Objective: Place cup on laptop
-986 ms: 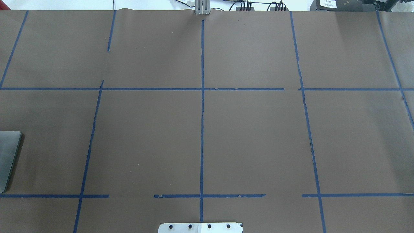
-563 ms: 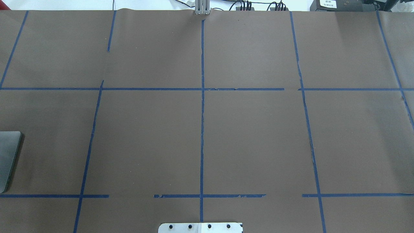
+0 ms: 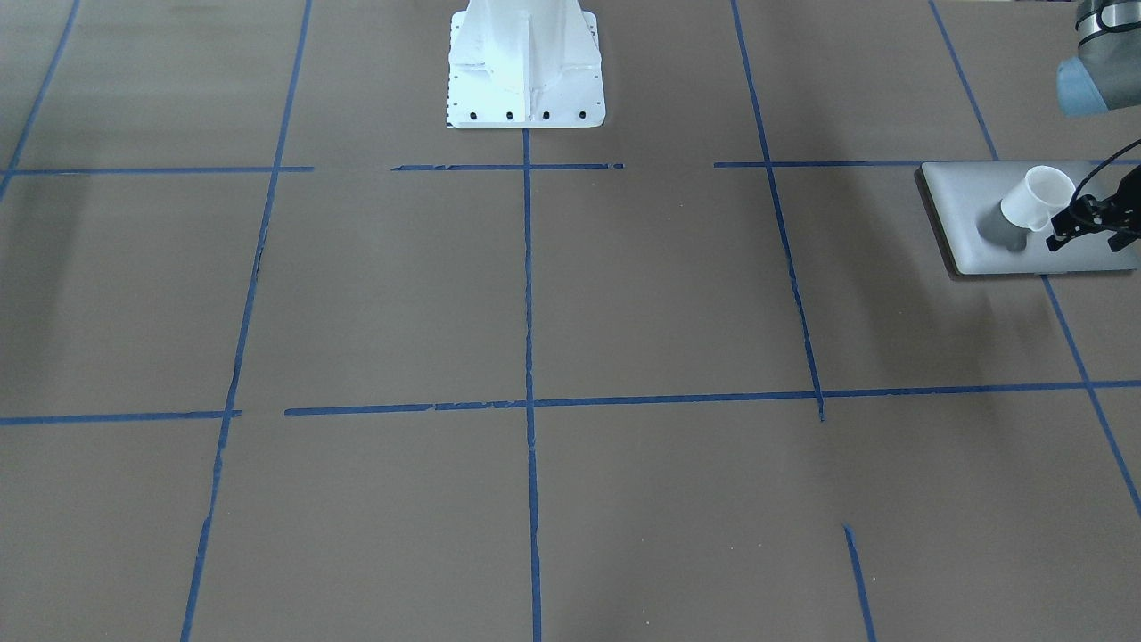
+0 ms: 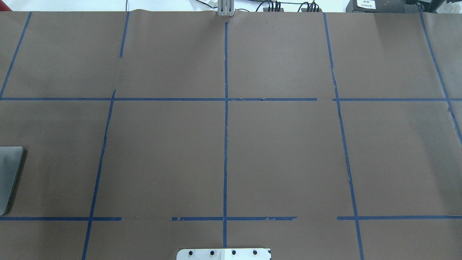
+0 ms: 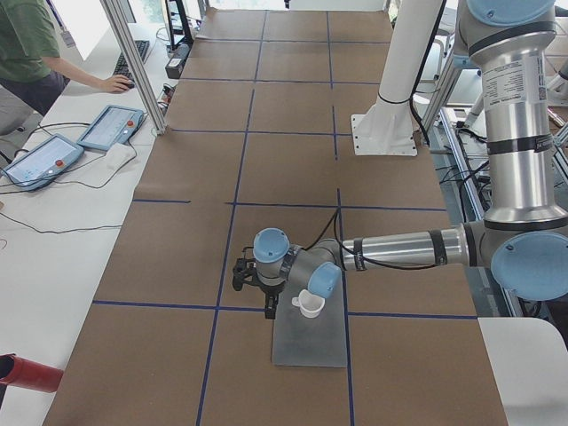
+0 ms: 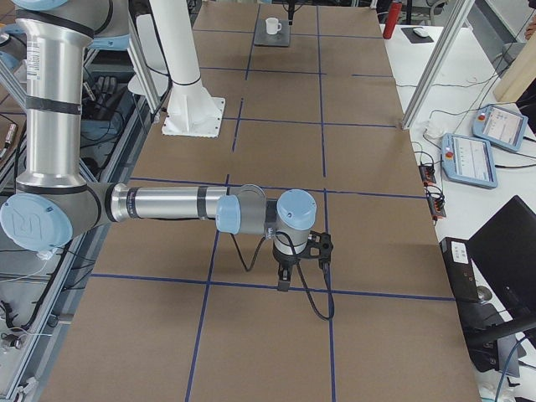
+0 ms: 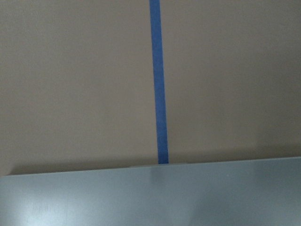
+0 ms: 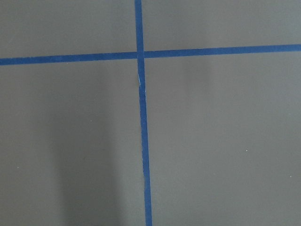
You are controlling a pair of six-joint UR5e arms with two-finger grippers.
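Brown-papered table (image 3: 624, 294): we log the cup (image 3: 1038, 198) upright on the laptop (image 3: 958, 198), placement seemingly done. Left gripper (image 3: 1087, 237) is spread, empty, alongside. The right gripper is open and empty.

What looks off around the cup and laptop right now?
Nothing serious. The cup stands upright on the laptop, near the middle and fully on the lid, with no spill. The left gripper hangs close beside it. Only the blue tape grid shows gaps and frayed stretches.
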